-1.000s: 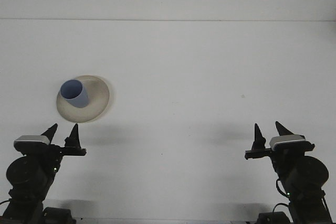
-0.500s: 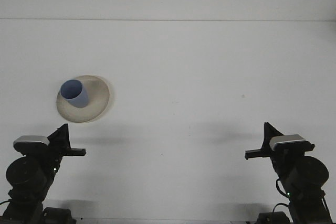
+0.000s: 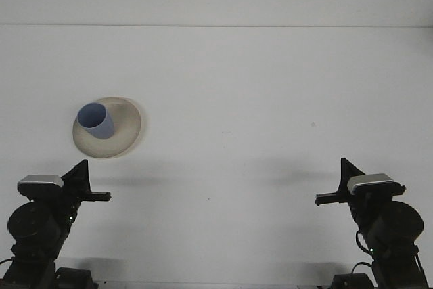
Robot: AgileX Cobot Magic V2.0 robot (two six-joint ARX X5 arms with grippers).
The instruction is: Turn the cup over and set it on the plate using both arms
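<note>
While cup (image 3: 95,121) sits on plate (image 3: 125,133) | both jaws clenched, well apart from it

Left arm (image 3: 37,228) and right arm (image 3: 385,231): bases running off the bottom edge. Plate (image 3: 125,133): centre lying hidden beneath the blue cup (image 3: 96,121). Cup interior: showing no discernible detail.
</note>
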